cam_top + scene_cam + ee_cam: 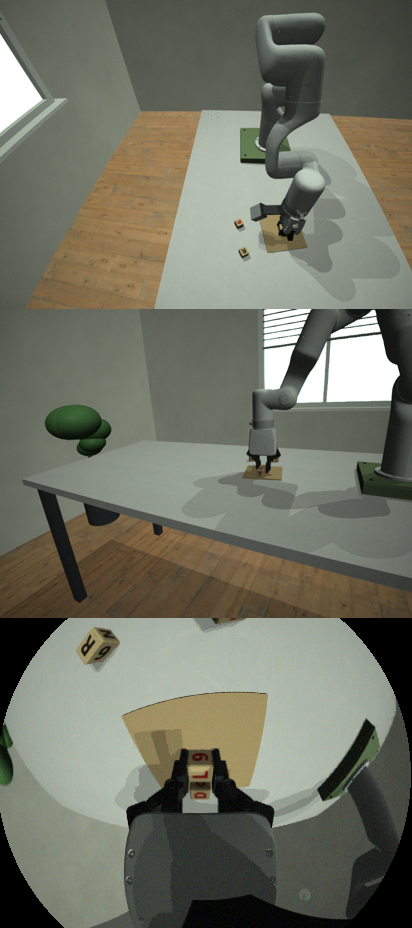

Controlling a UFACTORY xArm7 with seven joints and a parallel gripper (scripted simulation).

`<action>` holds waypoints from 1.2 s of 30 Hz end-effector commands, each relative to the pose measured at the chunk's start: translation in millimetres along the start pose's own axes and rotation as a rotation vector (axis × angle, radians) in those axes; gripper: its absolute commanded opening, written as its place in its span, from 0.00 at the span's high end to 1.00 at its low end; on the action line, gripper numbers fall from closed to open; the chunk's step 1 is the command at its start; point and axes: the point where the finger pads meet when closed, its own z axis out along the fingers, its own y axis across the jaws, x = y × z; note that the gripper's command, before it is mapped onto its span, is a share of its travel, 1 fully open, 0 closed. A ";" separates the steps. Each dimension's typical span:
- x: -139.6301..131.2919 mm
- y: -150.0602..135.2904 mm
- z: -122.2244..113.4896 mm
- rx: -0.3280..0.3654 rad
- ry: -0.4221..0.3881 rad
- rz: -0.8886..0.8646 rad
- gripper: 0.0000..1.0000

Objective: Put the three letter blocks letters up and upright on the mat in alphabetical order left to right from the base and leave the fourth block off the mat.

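From here, the black fingers [285, 233] [262, 469] grasp the wooden L-topped block [280, 227] [200, 775]; they should part evenly once it sits flat, then rise straight, sparing its neighbour.

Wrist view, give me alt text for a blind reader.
The hand grips an L block over a tan mat; a D block sits nearby. Off the mat, an R block lies upper left, another block cut off at top.
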 end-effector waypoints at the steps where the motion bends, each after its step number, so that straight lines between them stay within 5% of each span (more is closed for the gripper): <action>1: -0.1 -1.6 -1.3 0.004 0.000 0.000 0.70; 10: -0.1 -1.6 -1.3 0.004 0.000 0.000 0.58; 24: 0.0 -1.6 -3.0 0.004 0.000 0.000 0.58; 36: 0.0 -1.4 -41.1 0.004 0.000 0.000 0.58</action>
